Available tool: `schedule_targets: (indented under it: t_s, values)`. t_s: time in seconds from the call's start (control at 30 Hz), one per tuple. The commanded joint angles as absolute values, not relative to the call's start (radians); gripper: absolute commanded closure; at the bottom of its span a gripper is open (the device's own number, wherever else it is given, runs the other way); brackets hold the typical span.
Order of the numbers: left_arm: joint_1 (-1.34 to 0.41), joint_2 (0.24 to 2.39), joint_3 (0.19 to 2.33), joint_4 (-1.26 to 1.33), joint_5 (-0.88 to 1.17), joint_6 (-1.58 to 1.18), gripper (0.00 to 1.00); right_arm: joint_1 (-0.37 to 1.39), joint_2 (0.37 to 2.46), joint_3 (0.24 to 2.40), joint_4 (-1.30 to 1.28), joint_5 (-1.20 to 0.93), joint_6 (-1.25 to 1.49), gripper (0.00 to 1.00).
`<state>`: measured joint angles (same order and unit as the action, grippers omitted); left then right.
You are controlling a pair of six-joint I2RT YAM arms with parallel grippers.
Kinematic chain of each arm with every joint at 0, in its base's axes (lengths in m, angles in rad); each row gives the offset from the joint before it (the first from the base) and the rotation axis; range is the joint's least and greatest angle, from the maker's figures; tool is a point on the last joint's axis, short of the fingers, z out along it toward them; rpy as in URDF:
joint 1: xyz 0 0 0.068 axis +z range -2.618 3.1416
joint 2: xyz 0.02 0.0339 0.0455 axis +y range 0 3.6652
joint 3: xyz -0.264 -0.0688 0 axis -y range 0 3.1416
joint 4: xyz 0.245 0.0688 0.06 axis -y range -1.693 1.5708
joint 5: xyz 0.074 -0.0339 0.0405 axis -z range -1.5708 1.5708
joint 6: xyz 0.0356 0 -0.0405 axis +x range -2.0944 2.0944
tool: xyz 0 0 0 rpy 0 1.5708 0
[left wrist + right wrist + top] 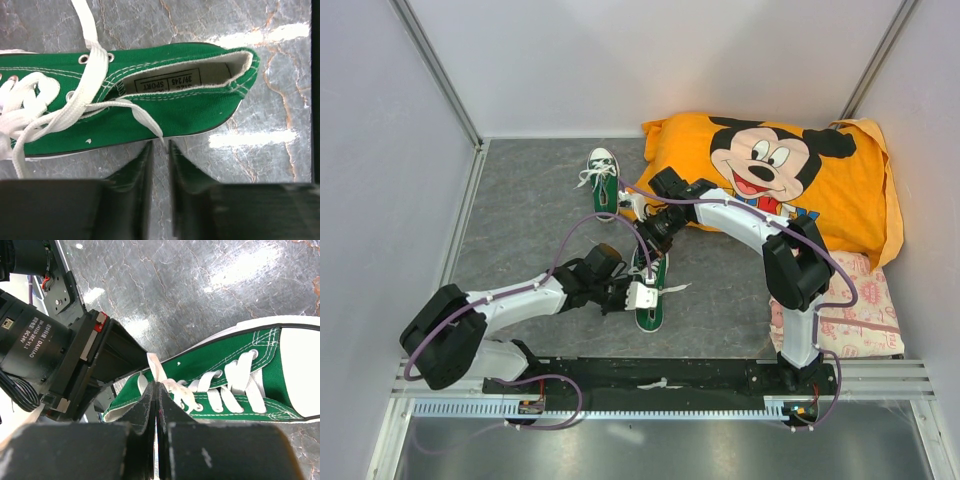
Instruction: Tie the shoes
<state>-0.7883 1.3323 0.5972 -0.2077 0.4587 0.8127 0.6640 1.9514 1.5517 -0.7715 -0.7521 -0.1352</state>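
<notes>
1. Right gripper (pixel 158 386) is pressed tight together, pinching a white lace (pixel 153 366) just above the near shoe (pixel 220 360).
2. Left gripper (pixel 161 148) sits right beside that shoe's side wall, fingers almost together with a thin slit. A lace end (pixel 146 120) drops down to the tips, and honestly I can't tell if it's nipped or not.
3. That near shoe lies on the grey counter (pixel 520 230) between the two grippers, laces untied.
4. The far shoe (pixel 603 185) is further back, apart from the first, laces loose too.
5. An orange Mickey pillow (pixel 770 170) fills the back right corner, just beside the far shoe.
</notes>
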Motion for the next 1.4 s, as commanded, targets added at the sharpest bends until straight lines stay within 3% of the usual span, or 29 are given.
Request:
schedule_targets:
  t_s: [0.0,0.1,0.63,0.67,0.7,0.8,0.87,1.2,1.27,1.3,1.37]
  values:
    - [-0.772,1.287,0.604,-0.219,0.439,0.81,0.9,0.66,1.967,1.591,-0.759,-0.779,-0.147,1.0]
    - [-0.739,1.241,0.582,-0.255,0.446,0.847,0.98,0.66,1.971,1.598,-0.758,-0.785,-0.144,1.0]
    - [-0.604,1.27,0.531,-0.305,0.408,0.98,0.98,0.661,1.991,1.628,-0.756,-0.798,-0.133,1.0]
    - [-0.604,1.275,0.528,-0.301,0.408,0.98,0.94,0.661,1.993,1.629,-0.755,-0.801,-0.132,1.0]
    - [-0.603,1.276,0.529,-0.298,0.414,0.98,0.77,0.661,1.994,1.629,-0.755,-0.801,-0.13,1.0]
    - [-0.594,1.238,0.525,-0.299,0.455,0.977,0.52,0.663,2.003,1.632,-0.753,-0.798,-0.124,1.0]
    - [-0.588,1.207,0.512,-0.302,0.486,0.974,0.43,0.664,2.014,1.643,-0.752,-0.798,-0.12,1.0]
    - [-0.526,0.97,0.476,-0.31,0.604,0.805,0.41,0.706,2.069,1.698,-0.729,-0.772,-0.091,0.97]
    - [-0.525,0.936,0.463,-0.298,0.597,0.766,0.4,0.713,2.083,1.712,-0.729,-0.762,-0.091,0.86]
    - [-0.525,0.93,0.462,-0.295,0.586,0.749,0.4,0.719,2.088,1.72,-0.732,-0.761,-0.091,0.73]
    - [-0.523,0.907,0.459,-0.276,0.571,0.691,0.39,0.721,2.092,1.736,-0.739,-0.762,-0.089,0.61]
